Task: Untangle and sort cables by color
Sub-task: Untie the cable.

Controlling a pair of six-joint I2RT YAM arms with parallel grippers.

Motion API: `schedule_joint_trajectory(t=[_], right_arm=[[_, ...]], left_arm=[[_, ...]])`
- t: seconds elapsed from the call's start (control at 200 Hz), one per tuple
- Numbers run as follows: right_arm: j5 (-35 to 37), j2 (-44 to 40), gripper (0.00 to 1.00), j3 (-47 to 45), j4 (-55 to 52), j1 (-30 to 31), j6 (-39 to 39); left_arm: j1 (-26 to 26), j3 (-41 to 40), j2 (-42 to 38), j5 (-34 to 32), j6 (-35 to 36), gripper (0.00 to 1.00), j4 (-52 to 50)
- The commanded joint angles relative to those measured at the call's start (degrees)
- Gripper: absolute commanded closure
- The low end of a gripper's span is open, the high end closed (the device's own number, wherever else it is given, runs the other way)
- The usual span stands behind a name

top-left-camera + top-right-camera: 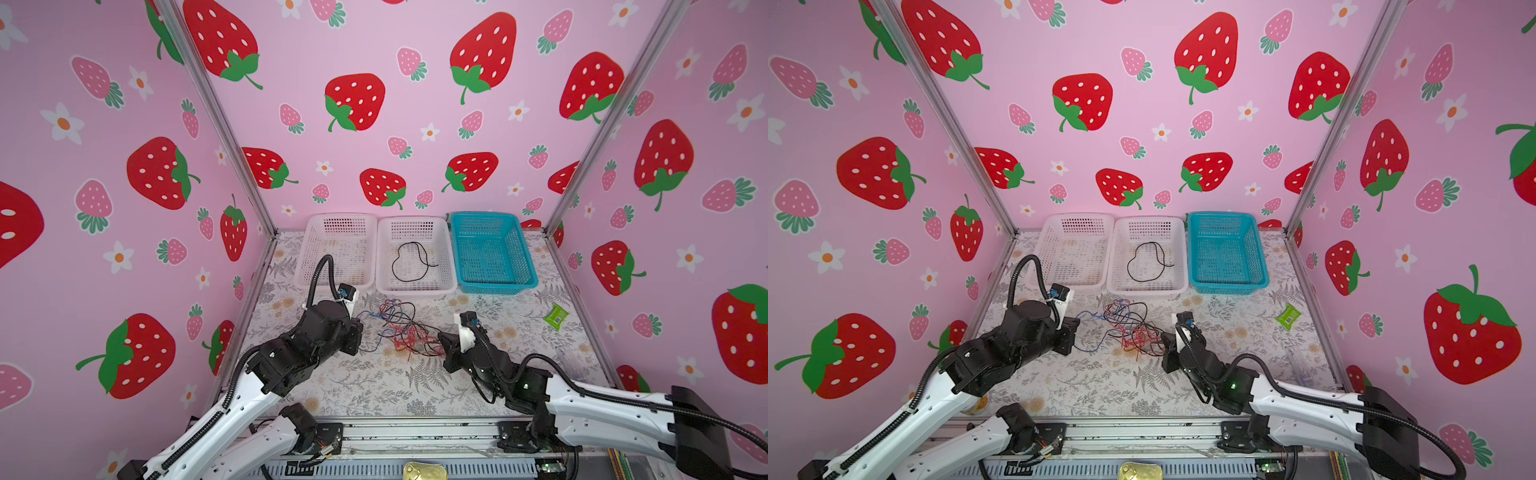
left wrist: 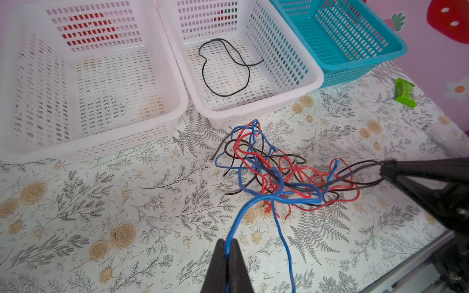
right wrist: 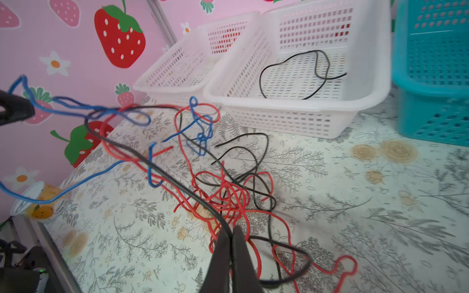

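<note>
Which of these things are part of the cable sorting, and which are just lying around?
Job: tangled cables; black cable in the middle white basket; empty white basket; teal basket.
Lying about: green packet; gold tin; small cup.

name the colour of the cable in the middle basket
The cable is black; clearest in left wrist view.

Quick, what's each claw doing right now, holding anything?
Left claw: closed, pinching a blue cable.
Right claw: closed, pinching a black cable.
</note>
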Motion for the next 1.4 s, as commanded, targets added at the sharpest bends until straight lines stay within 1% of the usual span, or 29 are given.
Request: schedule_joint_trajectory(t=[0.0, 0.165, 0.265, 0.43, 0.515, 0.625, 0.78, 0.86, 0.925, 1.015, 1.096, 1.106, 1.166, 1.241, 1.321, 1.391], right_arm=[[5.3, -6.2, 1.0, 0.1, -9.6, -2.6, 2.8], [6.7, -14.0, 1.0, 4.6, -21.1, -6.9, 2.1], [7.0, -17.6, 1.0, 8.7, -26.7, -9.1, 0.5], [11.7, -21.4, 1.0, 17.7, -36.5, -9.7, -2.2], [10.1, -22.1, 1.0, 21.2, -37.9, -9.8, -4.5], [6.4, -20.4, 1.0, 25.0, -40.0, -9.8, -5.5], [-1.9, -13.6, 1.0, 28.0, -41.7, -9.7, -8.8], [-1.8, -9.3, 1.0, 29.4, -44.7, -9.8, -8.9], [-2.2, -7.2, 1.0, 29.1, -45.2, -9.7, -9.1], [-6.6, -5.8, 1.0, 26.8, -42.6, -9.8, -10.6], [-9.1, -5.1, 1.0, 24.8, -40.3, -9.8, -11.0], [-9.3, -5.0, 0.99, 24.5, -39.9, -9.8, -11.1], [-12.7, -4.8, 0.92, 22.9, -37.0, -9.8, -12.1], [-18.2, -4.5, 0.81, 21.4, -32.7, -9.7, -13.4], [-22.0, -4.0, 0.67, 20.5, -28.2, -9.7, -14.4], [-24.3, -3.0, 0.58, 20.4, -25.5, -9.5, -15.6]], left_arm=[[1.9, 2.9, -0.2, -2.6, -1.5, 1.0, -3.3], [2.9, 2.5, 0.5, -1.9, -1.2, 1.0, -3.5], [3.4, 1.7, 1.2, 0.1, -1.1, 1.0, -2.8], [4.4, 1.3, 2.1, -0.7, -0.8, 1.0, -3.1], [5.2, 0.9, 2.1, 1.0, -0.7, 1.0, -2.7], [5.4, 0.3, 2.3, 2.2, -1.2, 1.0, -1.8], [5.5, 0.2, 3.2, 6.5, -1.3, 1.0, -0.7], [5.4, 0.3, 3.1, 9.2, -1.2, 1.0, -0.2], [5.4, 0.4, 2.8, 11.4, -1.1, 1.0, 0.4], [5.4, 0.7, 2.0, 15.1, -0.8, 1.0, 1.6], [5.4, 0.8, 1.0, 17.6, -1.5, 1.0, 2.8], [5.4, 0.9, 0.9, 18.8, -1.6, 1.0, 3.0], [5.3, 1.1, 0.3, 21.7, -1.9, 1.0, 4.3], [5.3, 1.1, -0.3, 25.5, -1.9, 1.0, 5.9], [5.1, 1.0, -0.4, 27.5, -1.6, 1.0, 6.9], [4.9, 0.9, -0.3, 28.8, -1.3, 1.0, 7.4]])
